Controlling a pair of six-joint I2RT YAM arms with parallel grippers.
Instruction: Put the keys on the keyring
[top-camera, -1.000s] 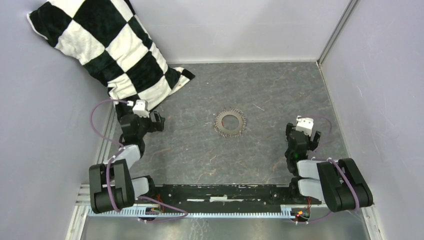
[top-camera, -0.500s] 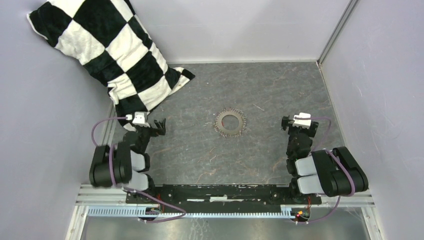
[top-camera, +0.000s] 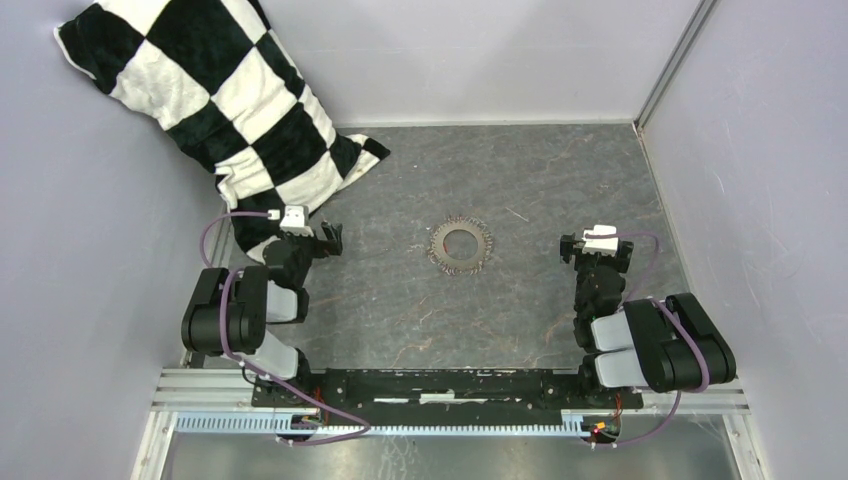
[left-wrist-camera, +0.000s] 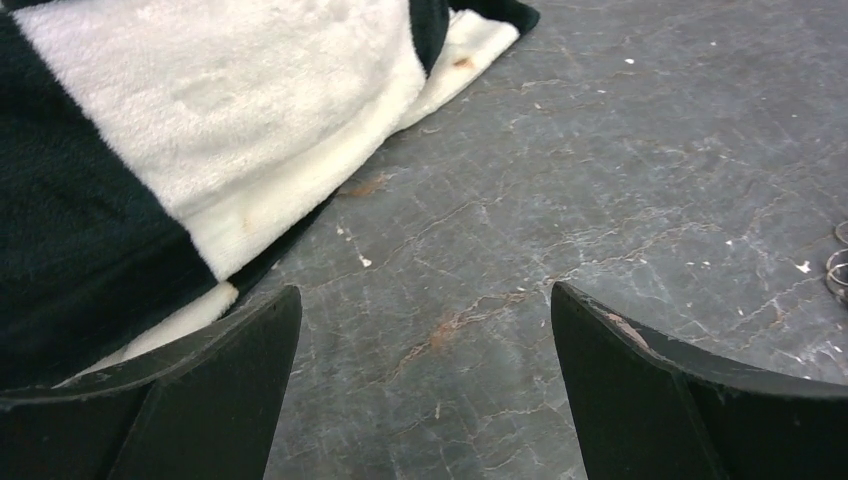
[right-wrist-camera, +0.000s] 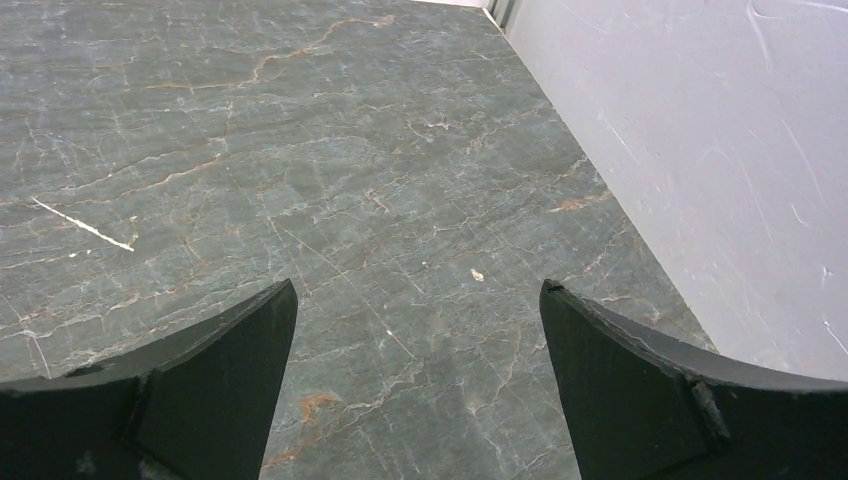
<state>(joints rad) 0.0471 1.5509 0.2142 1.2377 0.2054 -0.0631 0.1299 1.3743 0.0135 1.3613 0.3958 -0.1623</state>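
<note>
The keyring (top-camera: 461, 246), a thin metal ring fringed with small grey keys, lies flat in the middle of the dark stone floor; its edge just shows at the right border of the left wrist view (left-wrist-camera: 838, 270). No red-headed keys can be made out, only a small red bit at the ring's inner left edge. My left gripper (top-camera: 312, 238) hovers to the ring's left, beside the pillow's lower corner. It is open (left-wrist-camera: 425, 300) over bare floor. My right gripper (top-camera: 595, 248) stands to the ring's right, also open (right-wrist-camera: 418, 290), with only floor between its fingers.
A black-and-white checked pillow (top-camera: 215, 95) leans in the back left corner, its edge close to my left fingers (left-wrist-camera: 200, 150). Grey walls (right-wrist-camera: 700, 150) close in the floor on three sides. The arms' base rail (top-camera: 430, 385) runs along the near edge.
The left arm folded back at the elbow and its gripper shifted slightly right, turning toward the ring. The right arm drew its elbow back early on, then held still. Both grippers stayed open.
</note>
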